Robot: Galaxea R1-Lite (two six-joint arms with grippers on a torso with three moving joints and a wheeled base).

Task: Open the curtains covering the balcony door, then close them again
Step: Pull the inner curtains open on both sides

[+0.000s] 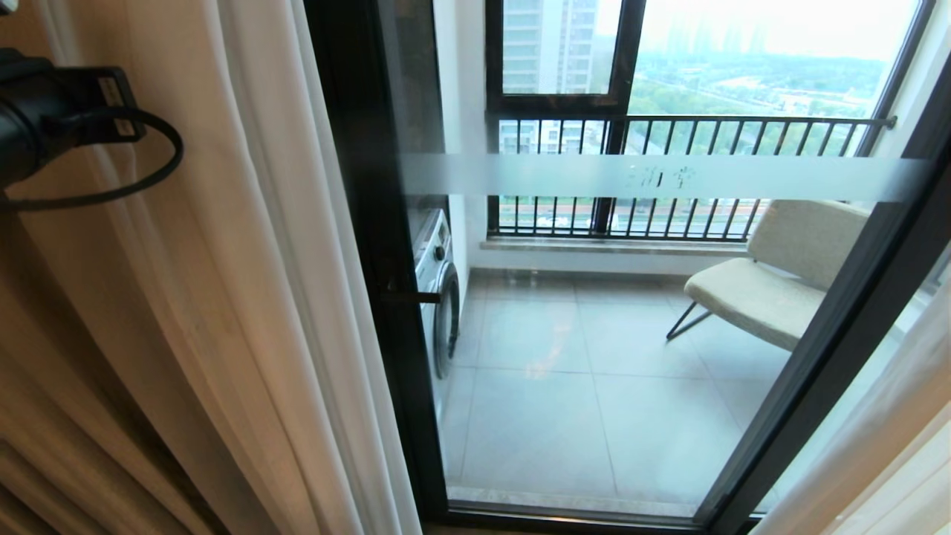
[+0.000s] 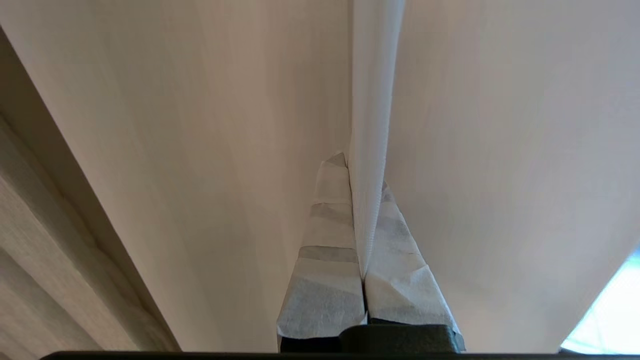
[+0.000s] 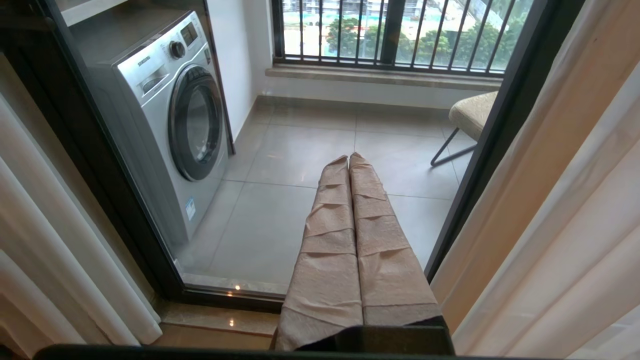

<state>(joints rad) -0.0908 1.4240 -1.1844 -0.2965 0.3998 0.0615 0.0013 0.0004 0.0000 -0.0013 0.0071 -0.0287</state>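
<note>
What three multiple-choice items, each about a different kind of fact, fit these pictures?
1. Where is the washing machine?
A. behind the balcony door, at its left side
B. in front of the curtains
C. under the chair

2. What colour is the door frame?
A. white
B. black
C. brown

3. What is the left gripper doing?
A. hanging open
B. shut on a fold of sheer curtain
C. holding the door handle

Key: 1 A, it shows through the glass at the left frame; 2 B, the frame is black; 3 B, the fold runs between its closed fingers. The right gripper is shut, holding nothing.
</note>
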